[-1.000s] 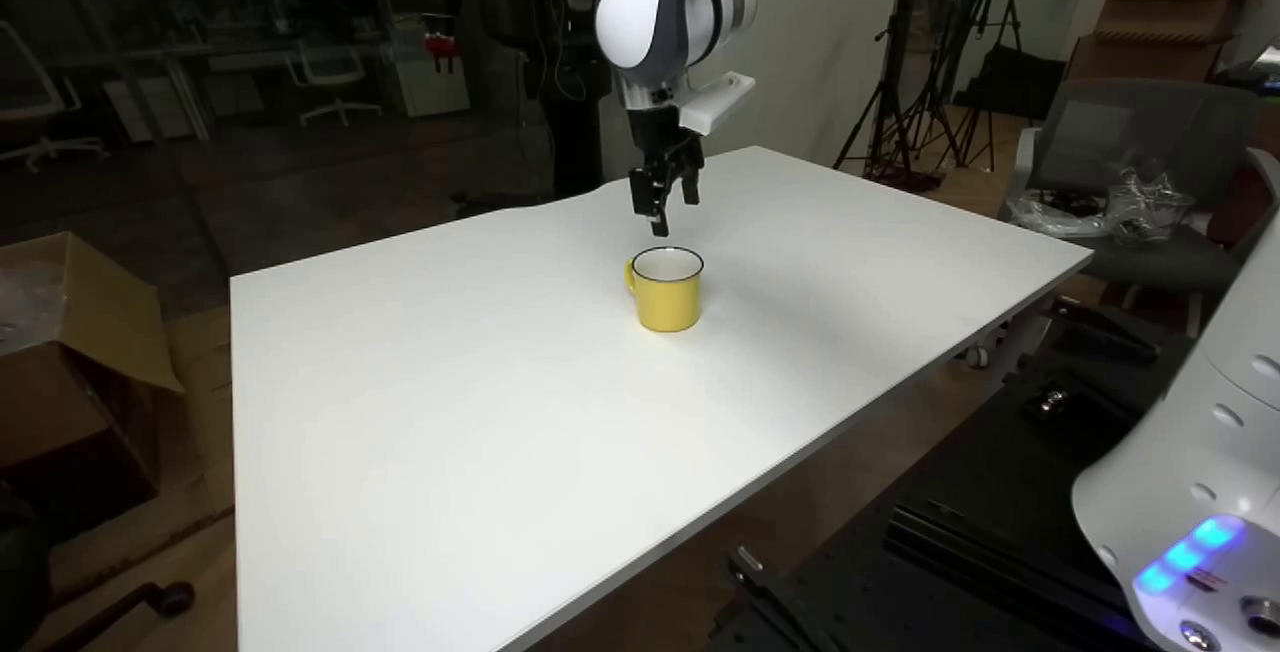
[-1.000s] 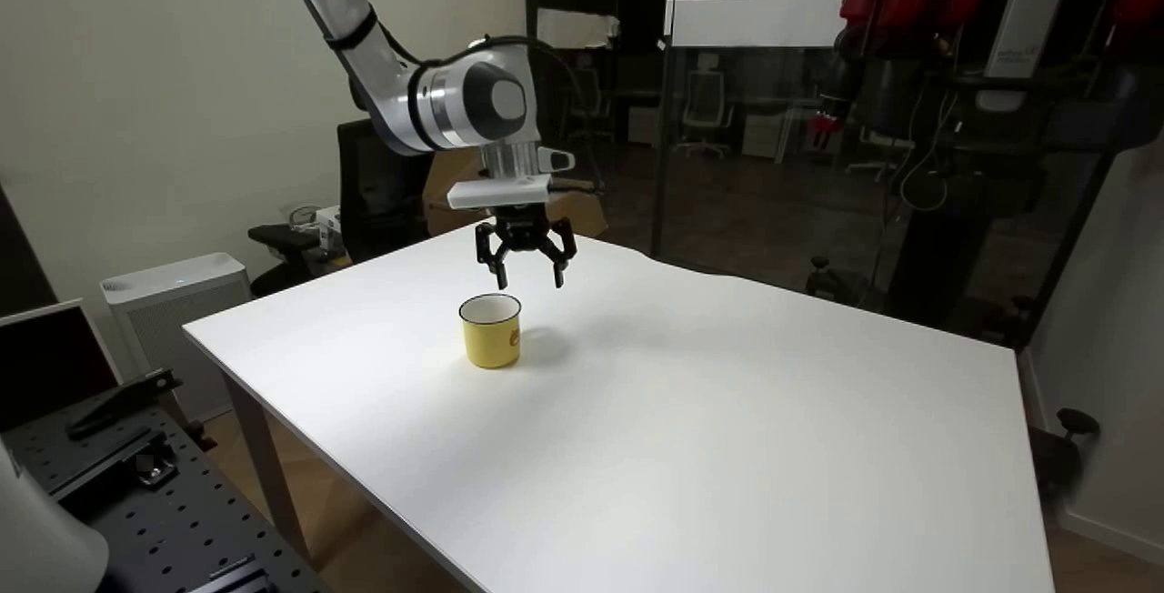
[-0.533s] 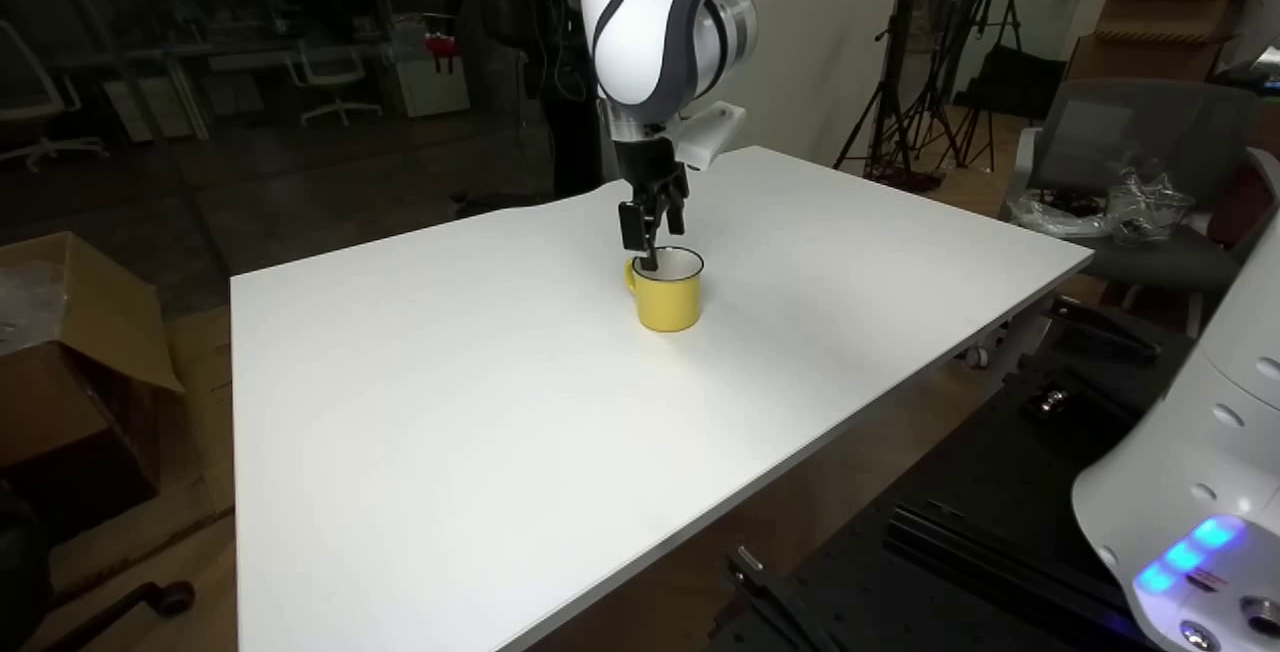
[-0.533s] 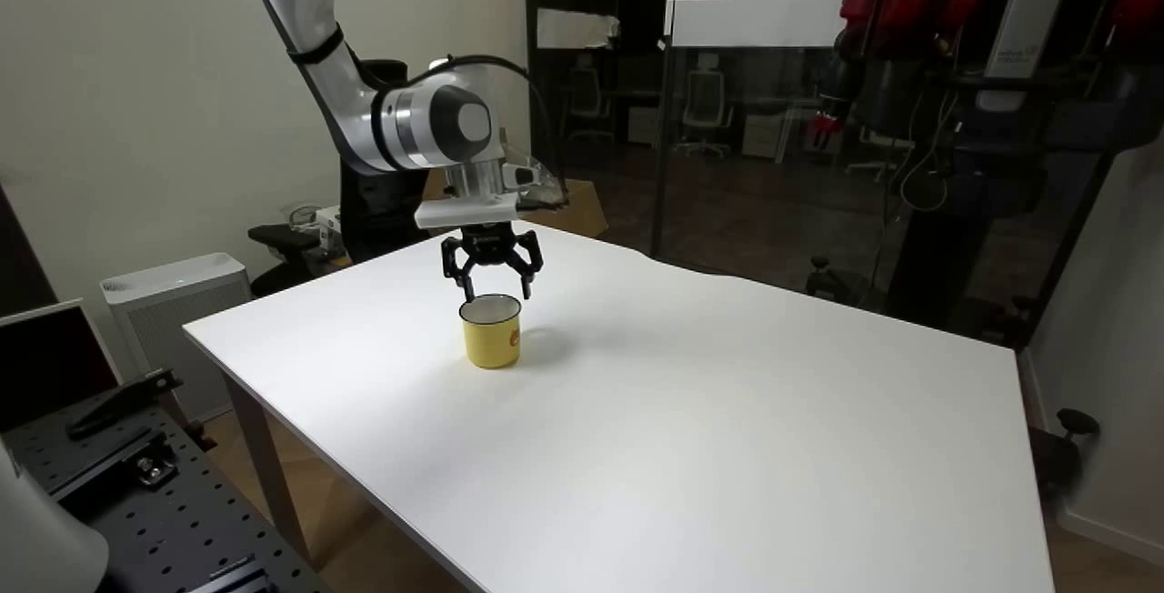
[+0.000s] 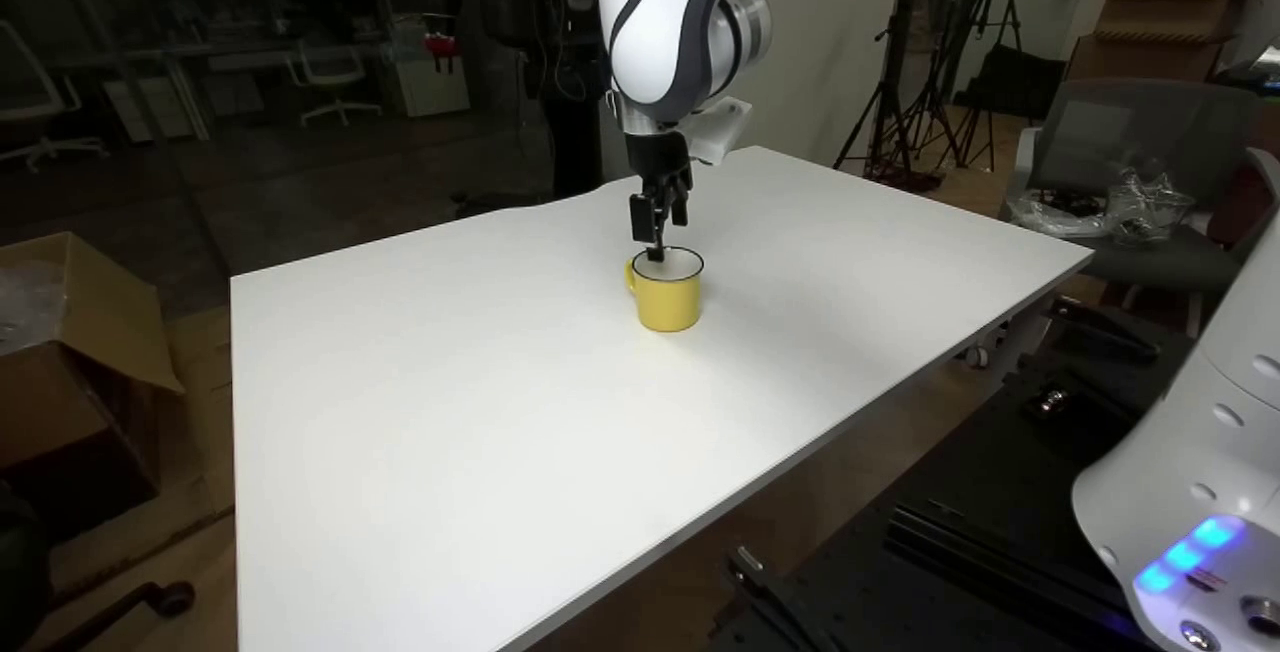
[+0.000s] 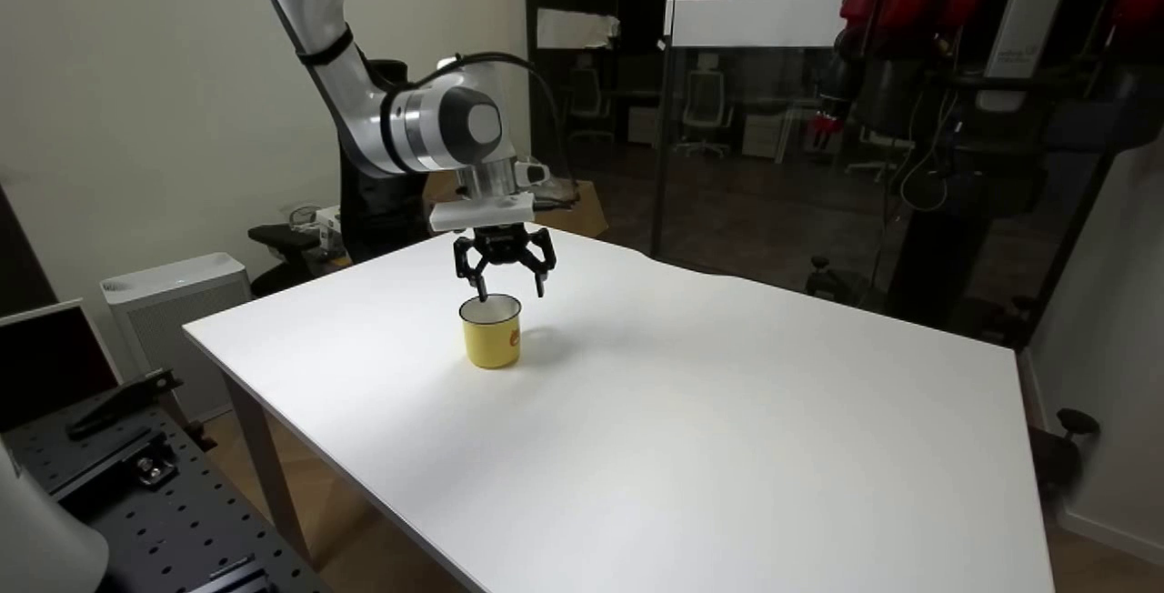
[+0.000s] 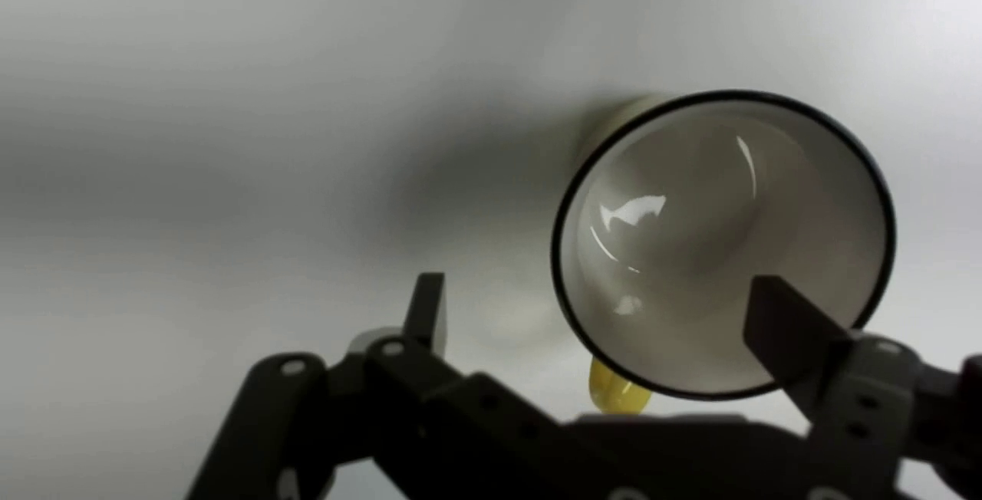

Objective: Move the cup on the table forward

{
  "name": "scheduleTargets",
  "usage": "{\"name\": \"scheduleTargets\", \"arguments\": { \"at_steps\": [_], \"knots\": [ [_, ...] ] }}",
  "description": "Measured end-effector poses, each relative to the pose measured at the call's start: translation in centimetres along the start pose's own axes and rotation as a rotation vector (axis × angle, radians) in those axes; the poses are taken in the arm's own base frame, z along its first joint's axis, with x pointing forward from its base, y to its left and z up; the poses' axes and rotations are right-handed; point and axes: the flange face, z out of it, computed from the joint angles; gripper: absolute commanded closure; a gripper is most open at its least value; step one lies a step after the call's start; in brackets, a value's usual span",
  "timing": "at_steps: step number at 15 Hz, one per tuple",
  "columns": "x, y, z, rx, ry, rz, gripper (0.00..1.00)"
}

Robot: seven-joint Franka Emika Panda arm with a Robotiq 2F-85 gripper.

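The yellow cup (image 5: 668, 306) stands upright on the white table (image 5: 440, 432). It has a black-edged rim, a whitish inside and a yellow handle. In an exterior view the cup (image 6: 492, 342) shows an orange mark on its side. My gripper (image 6: 511, 293) points down with its fingers spread, close over the cup; it also shows in an exterior view (image 5: 667, 238). In the wrist view, of the gripper's fingers (image 7: 598, 285), the right one overlaps the mouth of the cup (image 7: 690, 239). The left one is outside the rim, over the table. I cannot tell whether a fingertip dips inside.
The robot base (image 5: 1170, 532) stands beyond the table's edge, by a black perforated bench (image 6: 182, 520). A cardboard box (image 5: 100, 362) stands on the floor beside the table. A grey chair (image 5: 1140, 152) is past the far corner.
My gripper has come down to the cup's rim over the last second. In the last half second it has shifted slightly sideways and a little up. The cup has not moved.
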Motion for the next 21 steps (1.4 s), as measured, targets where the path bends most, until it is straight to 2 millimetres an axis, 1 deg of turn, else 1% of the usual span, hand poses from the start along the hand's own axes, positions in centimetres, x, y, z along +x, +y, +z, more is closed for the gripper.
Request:
{"name": "scheduleTargets", "arguments": {
  "at_steps": [6,9,12,16,17,18,21],
  "knots": [
    [-2.2,2.2,1.0,0.014,-0.001,0.004,0.0],
    [-2.7,2.8,1.4,0.024,-0.005,-0.001,0.0],
    [-2.7,2.8,1.9,0.03,-0.011,-0.009,0.0],
    [-1.7,2.8,2.5,0.031,-0.008,-0.028,0.0],
    [-1.4,2.9,2.6,0.032,-0.008,-0.031,0.25],
    [-1.1,3.0,2.8,0.032,-0.01,-0.034,0.25],
    [-0.2,3.4,3.2,0.031,-0.012,-0.046,0.47]
  ]
}}
